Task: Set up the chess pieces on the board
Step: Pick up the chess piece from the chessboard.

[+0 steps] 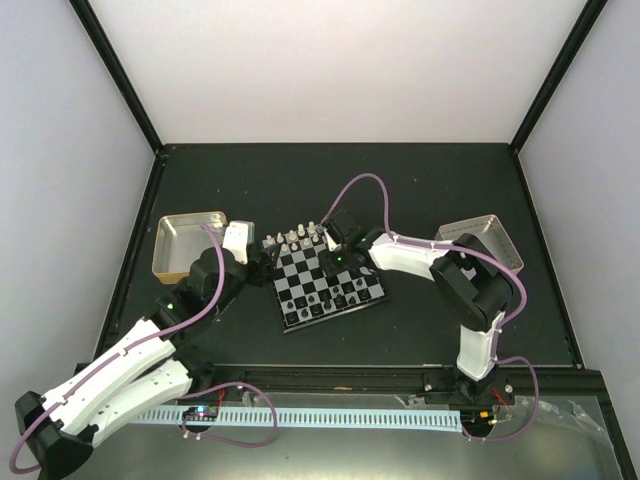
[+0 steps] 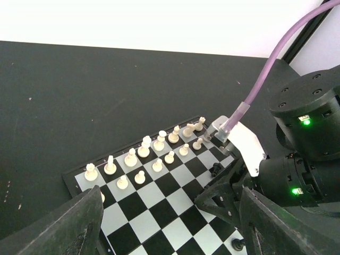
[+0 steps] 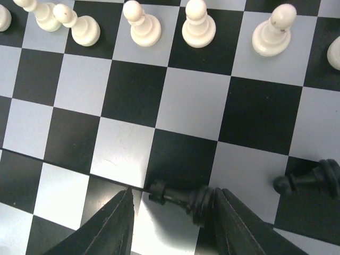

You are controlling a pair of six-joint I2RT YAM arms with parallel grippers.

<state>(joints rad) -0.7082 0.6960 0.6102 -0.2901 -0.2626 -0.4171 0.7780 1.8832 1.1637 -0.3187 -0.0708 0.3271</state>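
Note:
The board (image 1: 300, 305) lies at the table's middle, with white chess pieces (image 1: 292, 240) lined along its far side and black ones (image 1: 322, 305) near the front. In the right wrist view a black piece (image 3: 180, 196) looks tipped on its side between the jaws of my right gripper (image 3: 173, 193). Its base touches the right finger (image 3: 234, 223). The left finger (image 3: 114, 223) stands a little off its head, so the jaws are open. A second black piece (image 3: 308, 180) lies to the right. My left gripper (image 2: 170, 223) hovers open over the board's left part, holding nothing.
A shallow metal tray (image 1: 165, 245) sits left of the board, partly under the left arm. Another tray (image 1: 500, 235) sits at the right, behind the right arm. The right arm's wrist (image 2: 297, 159) reaches over the board close to my left gripper.

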